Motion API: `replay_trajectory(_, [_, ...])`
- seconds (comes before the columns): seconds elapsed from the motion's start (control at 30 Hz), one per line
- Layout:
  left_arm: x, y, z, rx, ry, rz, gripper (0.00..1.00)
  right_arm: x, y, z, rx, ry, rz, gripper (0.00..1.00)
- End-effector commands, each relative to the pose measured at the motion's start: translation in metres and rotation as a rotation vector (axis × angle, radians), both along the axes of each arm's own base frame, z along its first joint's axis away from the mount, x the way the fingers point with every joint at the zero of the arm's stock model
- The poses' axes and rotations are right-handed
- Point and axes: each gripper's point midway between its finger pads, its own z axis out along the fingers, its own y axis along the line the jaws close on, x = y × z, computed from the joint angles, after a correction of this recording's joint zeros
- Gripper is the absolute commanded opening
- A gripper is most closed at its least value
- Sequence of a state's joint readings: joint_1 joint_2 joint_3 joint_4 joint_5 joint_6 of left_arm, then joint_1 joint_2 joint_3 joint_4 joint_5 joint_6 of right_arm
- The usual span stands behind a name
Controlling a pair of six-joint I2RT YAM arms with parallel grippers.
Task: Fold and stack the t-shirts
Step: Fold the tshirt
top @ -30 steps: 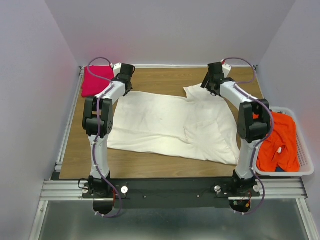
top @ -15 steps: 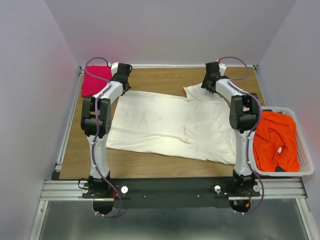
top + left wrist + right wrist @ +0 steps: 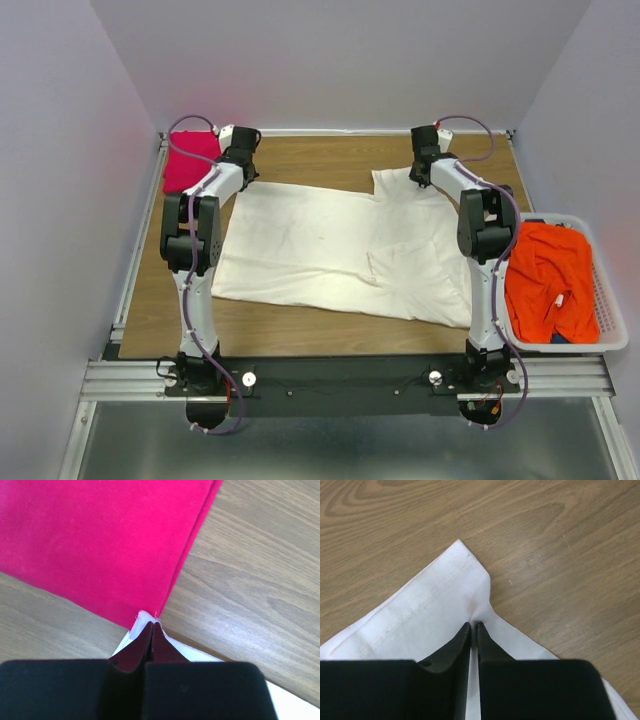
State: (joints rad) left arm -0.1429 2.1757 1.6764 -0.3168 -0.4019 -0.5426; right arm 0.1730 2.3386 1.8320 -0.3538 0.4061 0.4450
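Okay, cream t-shirt lies flat on the tabletop beside the folded pink t-shirt; the left pincer is clamped on its corner nearest that pink t-shirt, the right pincer on its other far corner. Best lift both evenly, edge taut.

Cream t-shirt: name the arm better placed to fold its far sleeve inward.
Right. The right tool pinches that sleeve's hem on the cream t-shirt. The left tool is shut on the opposite far corner, beside the folded pink t-shirt, so it would have to let go and cross over.
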Motion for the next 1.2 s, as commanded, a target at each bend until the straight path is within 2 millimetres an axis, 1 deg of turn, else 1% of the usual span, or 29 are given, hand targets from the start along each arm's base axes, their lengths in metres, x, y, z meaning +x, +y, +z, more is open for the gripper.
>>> replay_trajectory(0.0, [0.004,0.018,0.024,-0.014,-0.054,0.027,0.00,0.006,-0.005,-0.005,-0.005,0.015,0.001,0.13])
replay_trajectory(0.1, [0.007,0.024,0.028,-0.016,-0.063,0.036,0.00,0.014,0.002,0.005,0.017,-0.011,0.020,0.09])
replay_trajectory(0.13, [0.008,0.026,0.028,-0.018,-0.063,0.038,0.00,0.019,0.004,0.011,0.031,-0.027,0.028,0.09])
replay_trajectory(0.3, [0.015,0.036,0.034,-0.032,-0.078,0.048,0.00,0.030,0.008,0.035,0.032,-0.077,0.046,0.08])
replay_trajectory(0.4, [0.021,0.037,0.037,-0.040,-0.089,0.044,0.00,0.033,0.006,0.045,0.033,-0.096,0.046,0.08])
replay_trajectory(0.5, [0.024,0.036,0.038,-0.045,-0.091,0.036,0.00,0.030,0.003,0.054,0.037,-0.105,0.040,0.08])
replay_trajectory(0.53, [0.025,0.034,0.039,-0.050,-0.093,0.030,0.00,0.030,0.003,0.060,0.038,-0.115,0.038,0.08])
replay_trajectory(0.63, [0.027,0.032,0.041,-0.060,-0.098,0.022,0.00,0.022,0.000,0.063,0.033,-0.109,0.030,0.08])
replay_trajectory(0.67, [0.026,0.032,0.041,-0.059,-0.096,0.023,0.00,0.016,-0.002,0.068,0.032,-0.111,0.023,0.08])
replay_trajectory(0.7, [0.026,0.032,0.041,-0.061,-0.097,0.023,0.00,0.016,-0.002,0.076,0.036,-0.126,0.019,0.07])
replay_trajectory(0.73, [0.024,0.032,0.041,-0.063,-0.091,0.023,0.00,0.010,-0.004,0.074,0.033,-0.116,0.011,0.07])
replay_trajectory(0.77, [0.022,0.032,0.041,-0.065,-0.090,0.025,0.00,0.008,-0.006,0.078,0.035,-0.122,0.005,0.07])
replay_trajectory(0.8, [0.020,0.032,0.043,-0.069,-0.091,0.027,0.00,0.005,-0.005,0.090,0.040,-0.141,0.004,0.07])
replay_trajectory(0.83, [0.019,0.032,0.044,-0.071,-0.095,0.028,0.00,0.000,-0.006,0.090,0.039,-0.134,0.000,0.07])
replay_trajectory(0.87, [0.015,0.031,0.046,-0.074,-0.095,0.027,0.00,-0.003,-0.007,0.104,0.044,-0.157,0.000,0.07])
replay_trajectory(0.9, [0.014,0.030,0.047,-0.081,-0.098,0.027,0.00,-0.006,-0.007,0.107,0.046,-0.159,-0.006,0.07])
replay_trajectory(0.93, [0.011,0.030,0.049,-0.090,-0.101,0.024,0.00,-0.012,-0.008,0.104,0.048,-0.147,-0.009,0.06])
replay_trajectory(1.0, [0.007,0.027,0.049,-0.103,-0.100,0.019,0.00,-0.021,-0.009,0.108,0.055,-0.149,-0.014,0.06])
replay_trajectory(1.03, [0.003,0.026,0.049,-0.114,-0.098,0.016,0.00,-0.029,-0.009,0.110,0.068,-0.148,-0.021,0.06])
replay_trajectory(1.1, [-0.003,0.025,0.049,-0.124,-0.094,0.019,0.00,-0.039,-0.010,0.110,0.082,-0.143,-0.033,0.06])
replay_trajectory(1.13, [-0.009,0.025,0.051,-0.132,-0.096,0.024,0.00,-0.049,-0.010,0.111,0.085,-0.139,-0.038,0.06])
replay_trajectory(1.17, [-0.013,0.025,0.051,-0.138,-0.096,0.027,0.00,-0.054,-0.012,0.110,0.088,-0.135,-0.044,0.06])
